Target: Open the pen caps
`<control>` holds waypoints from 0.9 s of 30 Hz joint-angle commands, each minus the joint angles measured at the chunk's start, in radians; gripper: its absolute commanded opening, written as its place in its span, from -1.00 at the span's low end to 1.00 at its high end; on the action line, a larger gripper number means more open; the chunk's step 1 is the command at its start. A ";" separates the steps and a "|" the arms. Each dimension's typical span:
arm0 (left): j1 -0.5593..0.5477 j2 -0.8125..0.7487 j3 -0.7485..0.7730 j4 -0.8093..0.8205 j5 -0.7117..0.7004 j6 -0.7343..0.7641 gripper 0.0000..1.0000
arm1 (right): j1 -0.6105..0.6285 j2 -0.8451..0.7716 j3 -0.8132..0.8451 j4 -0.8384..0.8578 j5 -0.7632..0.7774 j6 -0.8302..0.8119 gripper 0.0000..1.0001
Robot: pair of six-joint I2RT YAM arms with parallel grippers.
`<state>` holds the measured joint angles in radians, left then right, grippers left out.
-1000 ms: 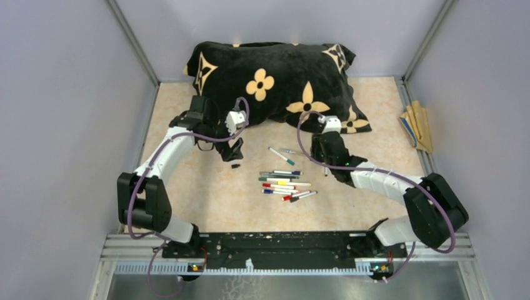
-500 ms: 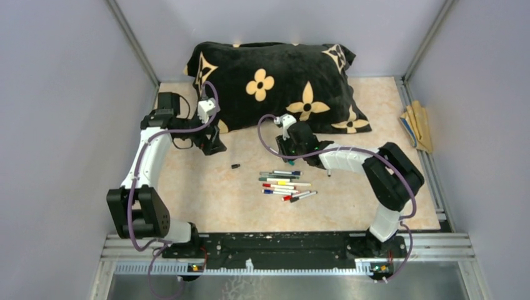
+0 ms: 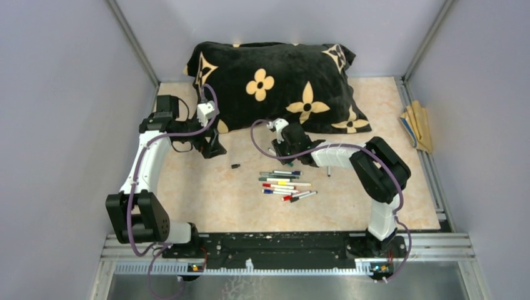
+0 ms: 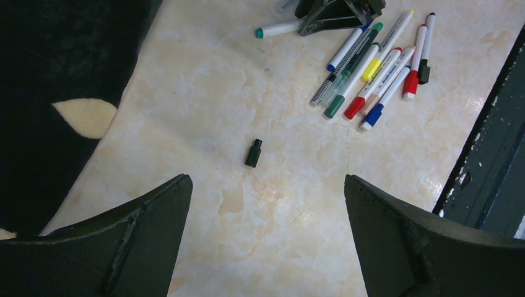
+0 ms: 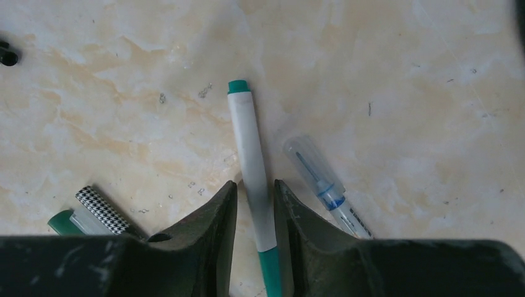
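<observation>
Right wrist view: green-tipped pen [image 5: 251, 142] lies on the table [image 5: 402, 93] between the fingers of the right gripper [image 5: 255, 185]
Right grip: fingers near both sides, cannot tell if pinching
Left gripper [image 4: 266, 185]: wide open, empty, above a loose black cap [image 4: 253, 153]
Risk: pen may roll out and bump the clear-capped pen [image 5: 319, 179] beside it

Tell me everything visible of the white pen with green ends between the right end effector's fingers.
The slim white plastic pen with green ends lies flat on the beige marbled table, a short green tip pointing away from the wrist camera, a longer green section nearest it. The right end effector straddles its lower barrel, close on both sides; contact cannot be confirmed. Nothing else touches it.
</observation>
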<state>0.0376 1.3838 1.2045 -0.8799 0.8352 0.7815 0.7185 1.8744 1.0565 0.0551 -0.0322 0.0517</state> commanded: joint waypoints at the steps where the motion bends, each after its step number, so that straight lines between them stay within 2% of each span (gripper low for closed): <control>1: 0.010 -0.019 -0.007 -0.015 0.046 0.007 0.98 | 0.017 0.028 0.038 0.000 -0.008 -0.017 -0.45; 4: 0.012 -0.021 -0.001 -0.016 0.056 0.001 0.98 | 0.020 0.043 0.042 -0.003 -0.004 -0.019 -0.51; 10: 0.015 -0.021 0.006 -0.010 0.078 -0.034 0.98 | 0.028 0.025 0.080 -0.002 0.005 0.000 -0.98; 11: 0.015 -0.020 0.009 -0.008 0.079 -0.044 0.98 | 0.027 0.012 0.090 0.005 0.004 0.014 -1.00; 16: 0.016 -0.034 0.012 0.029 0.126 -0.145 0.97 | 0.028 -0.080 0.119 0.098 -0.009 0.149 -1.00; 23: 0.016 -0.081 -0.025 0.111 0.250 -0.279 0.97 | 0.041 -0.229 0.008 0.401 0.029 0.453 -1.00; 27: 0.016 -0.103 -0.074 0.190 0.326 -0.356 0.97 | 0.103 -0.280 -0.054 0.571 0.155 0.571 -1.00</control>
<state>0.0479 1.3033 1.1770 -0.7761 1.0355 0.5243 0.7544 1.6592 1.0580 0.3809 0.0143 0.4393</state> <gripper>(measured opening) 0.987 0.035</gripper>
